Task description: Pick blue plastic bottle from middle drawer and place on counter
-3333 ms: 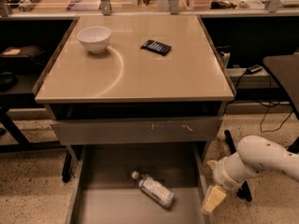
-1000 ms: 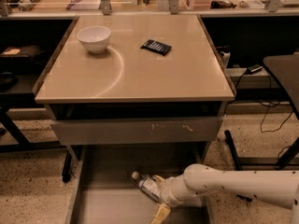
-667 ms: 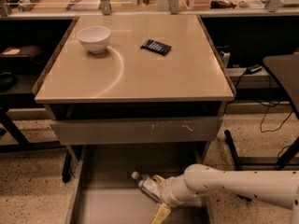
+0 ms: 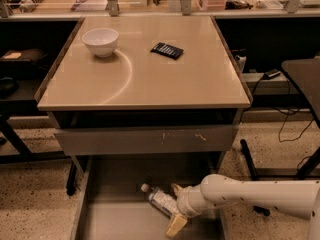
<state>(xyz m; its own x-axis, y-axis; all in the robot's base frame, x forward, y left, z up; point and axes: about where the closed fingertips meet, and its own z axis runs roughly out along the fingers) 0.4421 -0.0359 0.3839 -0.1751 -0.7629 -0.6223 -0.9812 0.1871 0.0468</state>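
Down in the pulled-out drawer (image 4: 112, 201), the end effector (image 4: 174, 209) has its fingers spread apart, one on either side of the bottle's (image 4: 159, 199) near end. The bottle lies on its side on the drawer floor, well below the beige surface (image 4: 150, 79).

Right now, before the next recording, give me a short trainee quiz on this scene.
1. How many things sit on the counter?
2. The blue plastic bottle lies: A) on the counter, B) in the middle drawer, C) on the floor.
3. True or false: the gripper, inside the drawer, has a finger on each side of the bottle.
Key: 1 two (white bowl, dark flat item); 2 B; 3 true.
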